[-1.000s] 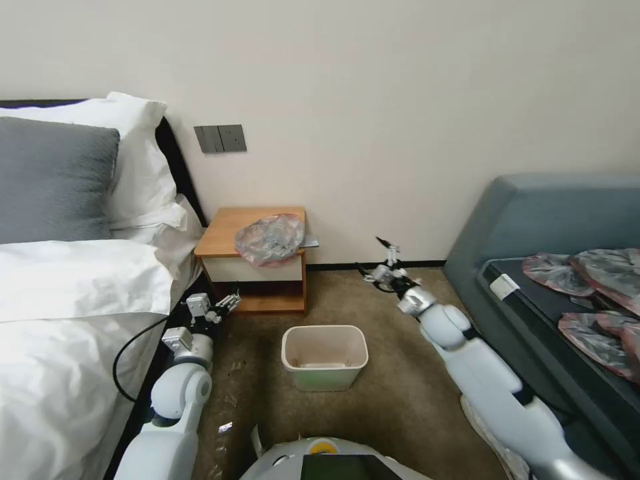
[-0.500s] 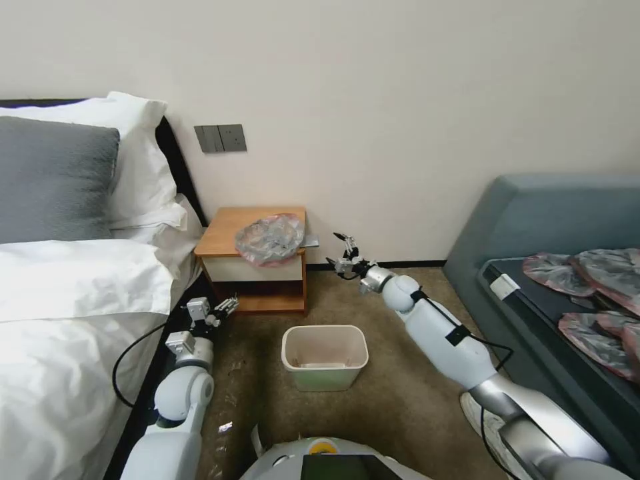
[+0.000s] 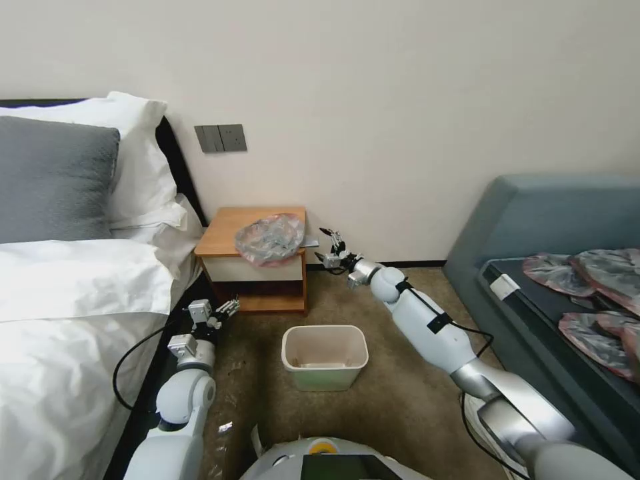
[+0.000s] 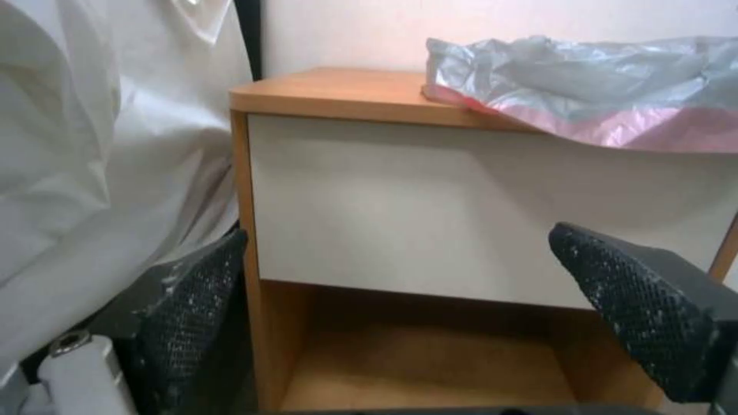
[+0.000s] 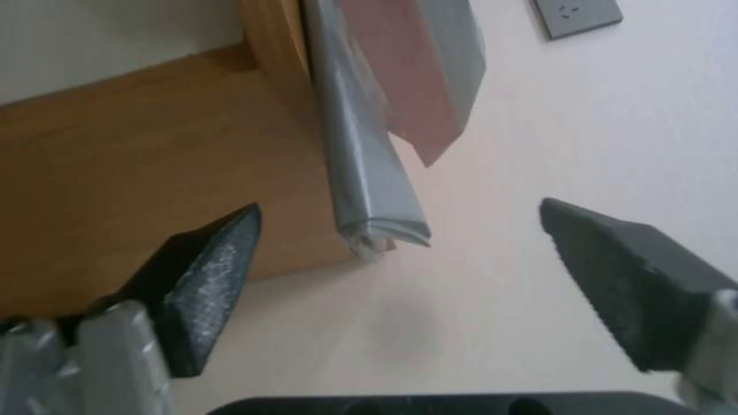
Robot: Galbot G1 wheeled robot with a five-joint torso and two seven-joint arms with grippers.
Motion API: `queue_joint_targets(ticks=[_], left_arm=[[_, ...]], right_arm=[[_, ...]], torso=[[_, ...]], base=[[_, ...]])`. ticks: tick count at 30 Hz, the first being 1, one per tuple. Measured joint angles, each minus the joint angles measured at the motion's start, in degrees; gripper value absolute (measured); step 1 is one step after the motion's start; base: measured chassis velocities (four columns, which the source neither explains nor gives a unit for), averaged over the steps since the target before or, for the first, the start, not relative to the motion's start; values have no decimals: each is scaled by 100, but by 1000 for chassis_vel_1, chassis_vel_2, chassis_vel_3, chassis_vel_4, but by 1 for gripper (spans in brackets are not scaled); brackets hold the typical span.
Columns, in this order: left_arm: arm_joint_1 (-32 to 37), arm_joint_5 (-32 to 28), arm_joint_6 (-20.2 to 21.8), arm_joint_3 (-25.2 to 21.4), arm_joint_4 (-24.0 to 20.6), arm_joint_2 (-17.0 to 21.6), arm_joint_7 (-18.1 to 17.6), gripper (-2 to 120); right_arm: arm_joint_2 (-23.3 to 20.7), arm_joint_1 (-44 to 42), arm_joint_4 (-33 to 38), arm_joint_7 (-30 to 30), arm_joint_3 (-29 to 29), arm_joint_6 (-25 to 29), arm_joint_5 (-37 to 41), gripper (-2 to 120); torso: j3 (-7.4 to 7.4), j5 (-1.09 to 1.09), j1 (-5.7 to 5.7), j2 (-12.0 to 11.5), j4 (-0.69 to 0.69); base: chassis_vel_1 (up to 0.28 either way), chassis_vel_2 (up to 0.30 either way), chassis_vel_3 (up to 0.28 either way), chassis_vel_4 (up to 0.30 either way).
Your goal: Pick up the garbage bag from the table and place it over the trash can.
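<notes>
Beside the table point(image 3: 227, 230), right end effector point(image 3: 329, 248) outstretched, fingers apart, near garbage bag point(image 3: 269, 239).

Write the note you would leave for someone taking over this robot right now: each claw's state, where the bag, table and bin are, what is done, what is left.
Right claw: open, empty, just beside the table, at the garbage bag's overhanging edge.
Left claw: open, empty, low by the table's lower shelf, next to the bed.
Garbage bag: lies crumpled on the tabletop, draped over the front edge.
Trash can: on the carpet in front of the table, unlined.
Done: nothing gripped.
Left: grasp the bag, lift it, fit it over the can.
</notes>
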Motion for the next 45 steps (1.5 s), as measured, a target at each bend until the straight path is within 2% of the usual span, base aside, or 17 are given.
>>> queue_joint_targets(ticks=[2, 4, 5, 8, 9, 11, 12, 15, 16, 20, 21, 24, 36, 45], left_arm=[[5, 7, -5, 2, 4, -9, 0, 100], [11, 42, -22, 19, 19, -57, -1, 100], [11, 42, -22, 19, 19, -57, -1, 100], [9, 66, -24, 45, 28, -81, -1, 100], [9, 66, -24, 45, 28, -81, -1, 100], [21, 85, -25, 56, 30, -88, -2, 100], [21, 85, -25, 56, 30, -88, -2, 100], [41, 112, -26, 75, 33, -104, -1, 100], [41, 112, -26, 75, 33, -104, -1, 100], [64, 138, -27, 96, 34, -127, -1, 100], [64, 138, -27, 96, 34, -127, -1, 100], [64, 141, -27, 82, 35, -110, -6, 100], [-34, 96, -39, -9, 173, -104, -177, 100], [-131, -3, -41, -123, 255, -85, -218, 100]], right_arm=[[2, 17, -17, 0, -9, 7, -1, 88], [5, 104, -110, 0, -135, 35, -13, 75], [5, 104, -110, 0, -135, 35, -13, 75], [79, 137, -213, 7, -182, 50, -70, 59], [79, 137, -213, 7, -182, 50, -70, 59], [111, 176, -271, 8, -197, 81, -116, 49], [111, 176, -271, 8, -197, 81, -116, 49], [145, 184, -301, 12, -246, 90, -140, 34], [145, 184, -301, 12, -246, 90, -140, 34], [194, 184, -361, 37, -246, 96, -179, 15], [194, 184, -361, 37, -246, 96, -179, 15], [173, 195, -360, 47, -238, 96, -163, 1], [-84, -145, 200, 89, -142, 60, 61, 0], [-469, -977, 1343, 96, 258, -130, 395, 0]], torso=[[0, 0, 0, 0, 0], [0, 0, 0, 0, 0], [0, 0, 0, 0, 0], [0, 0, 0, 0, 0], [0, 0, 0, 0, 0], [0, -1, 0, 0, 1], [0, -1, 0, 0, 1], [0, 0, 0, 0, -1], [0, 0, 0, 0, -1], [0, 0, 0, 0, 0], [0, 0, 0, 0, 0], [0, -1, 0, 0, 1], [0, 0, 0, 0, 0], [0, 0, -1, 0, 0]], base=[[0, 0, 0, 0], [0, 0, 0, 0], [0, 0, 0, 0], [0, 0, 0, 0], [0, 0, 0, 0], [0, 0, 0, 0], [0, 0, 0, 0], [0, 0, 0, 0], [0, 0, 0, 0], [0, 0, 0, 0], [0, 0, 0, 0], [0, 0, 0, 0], [0, 0, 0, 0], [0, 0, 0, 0]])
